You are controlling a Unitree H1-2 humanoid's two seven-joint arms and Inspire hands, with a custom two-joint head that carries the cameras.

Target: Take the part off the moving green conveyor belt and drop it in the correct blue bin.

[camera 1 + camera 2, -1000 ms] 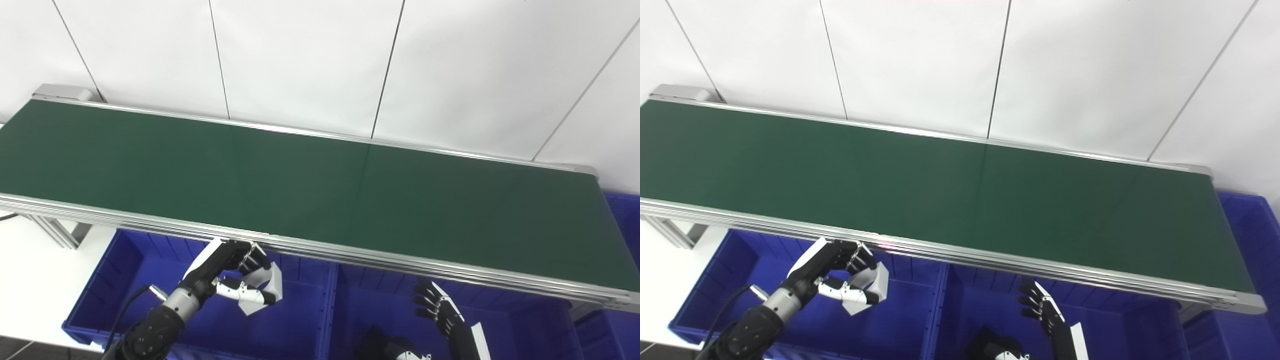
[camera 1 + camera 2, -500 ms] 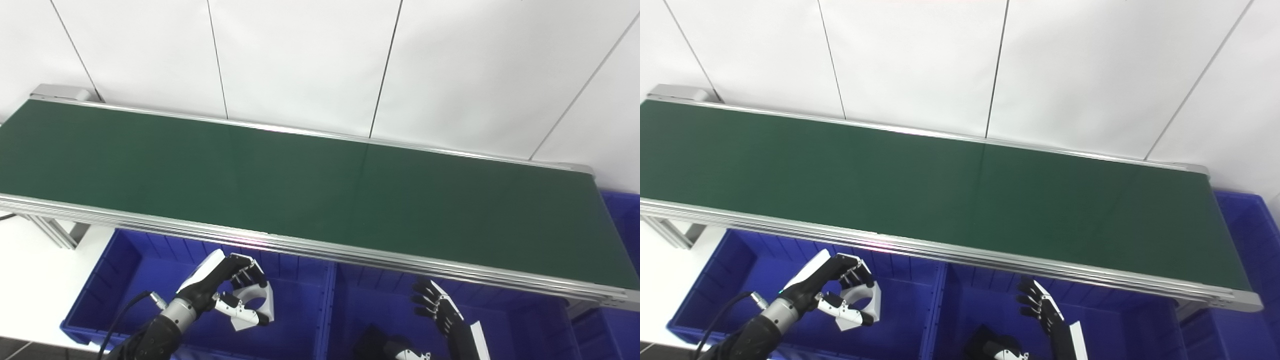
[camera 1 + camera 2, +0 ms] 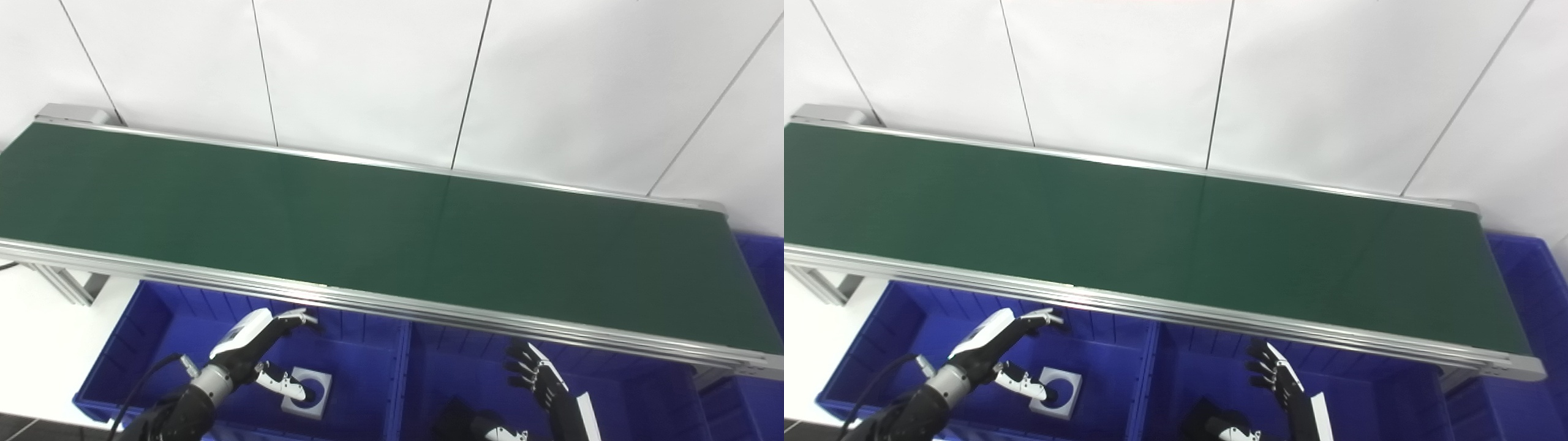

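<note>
Near edge, left blue plastic bin [image 3: 131, 343]: white square part with round hole [image 3: 307, 400] lies on bin floor | left hand [image 3: 254, 349] above it, fingers spread, holding nothing | right hand [image 3: 539, 383] over right blue bin [image 3: 643, 392], fingers apart, empty | beyond: long green conveyor belt [image 3: 380, 226], bare.

Matt belt [image 3: 392, 226] — (brushed-metal) rails [image 3: 367, 301]

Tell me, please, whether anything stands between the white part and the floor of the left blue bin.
Nothing visible does. The white part already lies on the floor of the left blue bin, below the open left robot hand, whose thumb reaches over the part's edge. Whether they touch is unclear.
</note>
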